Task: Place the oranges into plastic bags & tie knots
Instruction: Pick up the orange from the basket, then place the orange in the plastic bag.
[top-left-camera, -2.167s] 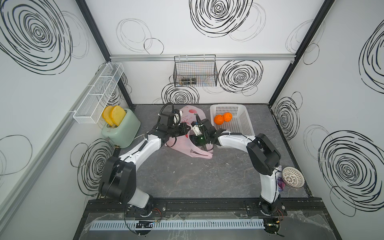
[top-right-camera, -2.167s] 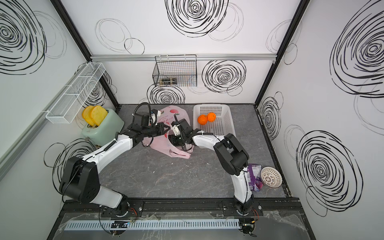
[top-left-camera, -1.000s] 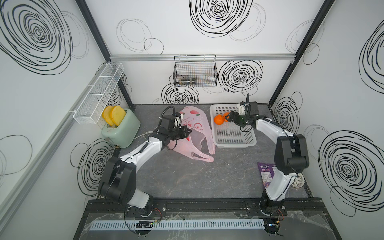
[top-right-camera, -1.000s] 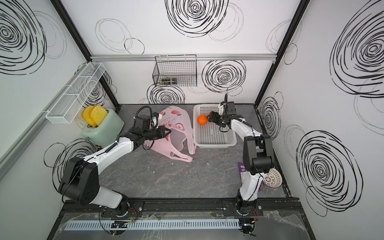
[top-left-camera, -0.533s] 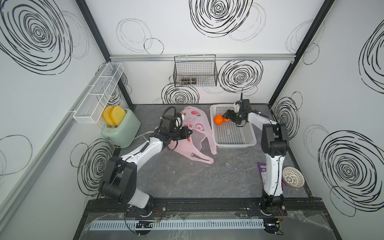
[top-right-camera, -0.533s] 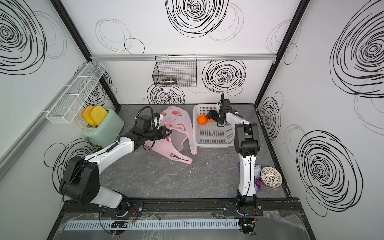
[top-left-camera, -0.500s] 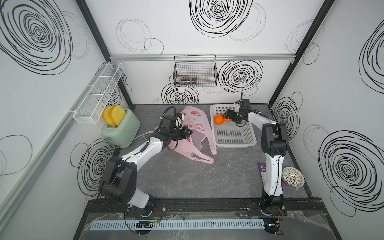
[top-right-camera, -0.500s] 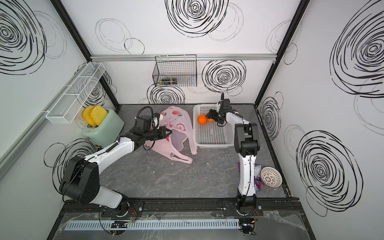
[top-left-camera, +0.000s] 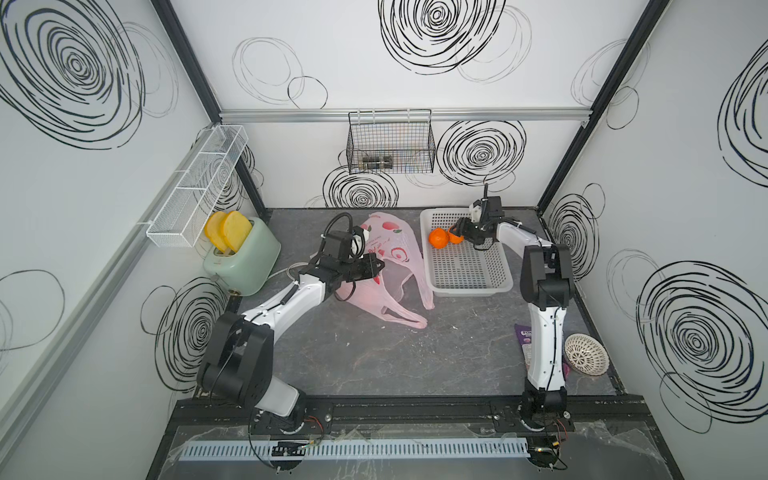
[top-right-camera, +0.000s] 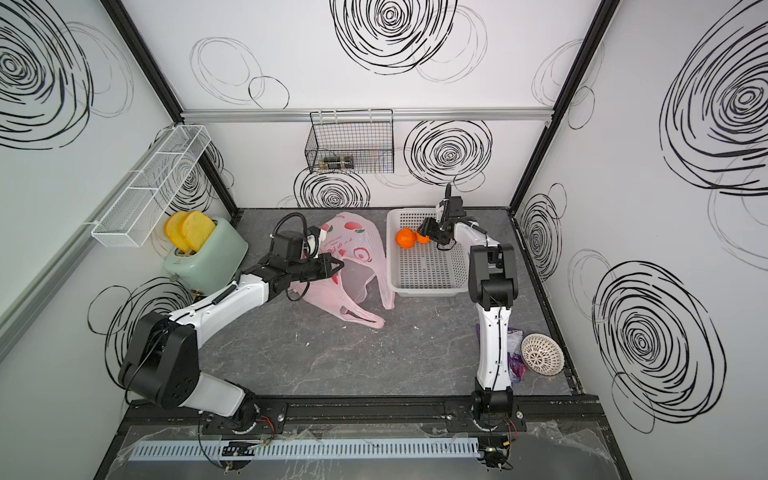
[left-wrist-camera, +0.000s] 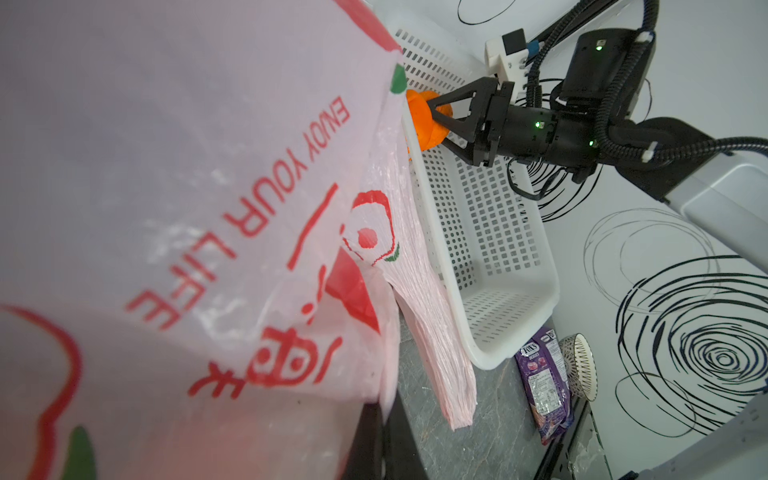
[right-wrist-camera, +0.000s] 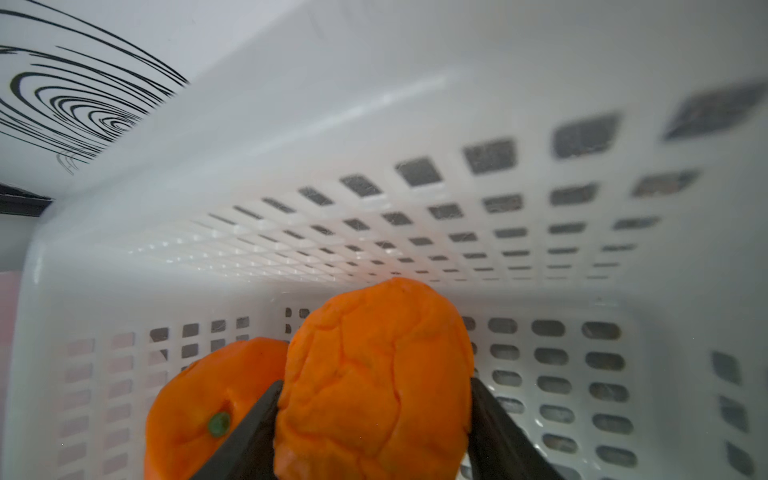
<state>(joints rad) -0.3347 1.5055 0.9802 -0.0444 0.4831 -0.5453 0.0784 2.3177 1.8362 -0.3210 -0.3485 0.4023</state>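
Two oranges sit at the far left corner of the white basket (top-left-camera: 469, 274). My right gripper (top-left-camera: 457, 233) (right-wrist-camera: 374, 390) is shut on one orange (right-wrist-camera: 374, 374) (top-left-camera: 456, 237), which bulges between the fingers. The other orange (top-left-camera: 438, 238) (right-wrist-camera: 199, 399) rests against it. The pink plastic bag (top-left-camera: 395, 253) (left-wrist-camera: 166, 208) lies left of the basket. My left gripper (top-left-camera: 376, 266) (left-wrist-camera: 384, 419) is shut on its edge and holds it up. Its handles (top-left-camera: 401, 318) trail loose on the table. No knots are in view.
A green toaster (top-left-camera: 243, 259) with yellow toast slices stands at the left. A purple snack packet (top-left-camera: 524, 336) and a small white strainer (top-left-camera: 586, 354) lie at the right. A black wire basket (top-left-camera: 390, 145) and a white wire shelf (top-left-camera: 199, 191) hang on the walls.
My right arm swung from the bag over to the basket, and its jaws have closed in round an orange. The left arm kept its hold on the bag, barely moving.
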